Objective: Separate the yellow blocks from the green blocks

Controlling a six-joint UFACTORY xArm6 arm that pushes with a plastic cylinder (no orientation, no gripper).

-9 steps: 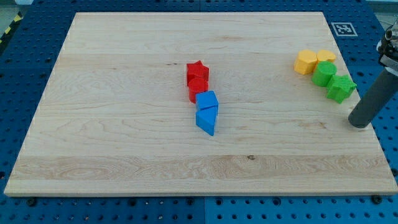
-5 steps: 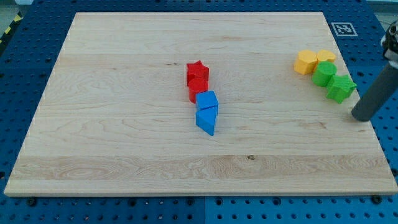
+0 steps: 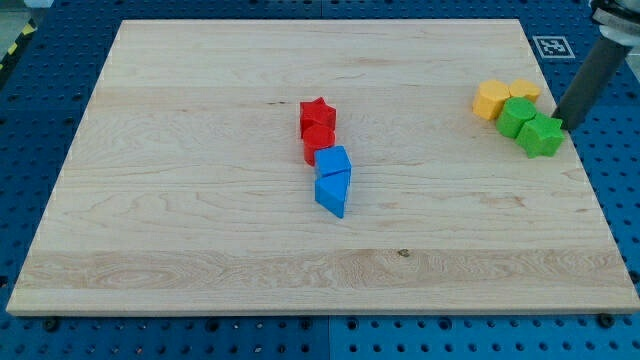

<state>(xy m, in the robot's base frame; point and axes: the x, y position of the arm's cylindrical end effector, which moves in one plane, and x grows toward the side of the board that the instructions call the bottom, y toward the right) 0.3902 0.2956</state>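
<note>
Bottom of the pale wooden board: bare wood across the full width down to the bottom edge.

Mid-board: 2 blue wedge-like blocks stacked in a line, touching 2 red blocks, the upper a red star. Bare wood to both sides.

View's right, near the right edge: green star-shaped block touching a rounder green block. Just above-left, touching them, yellow hexagonal block and yellow heart-like block. All 4 clustered.

My tip, dark rod end, sits at the green star's right side, at or over the right edge. No jaws on this rod.
</note>
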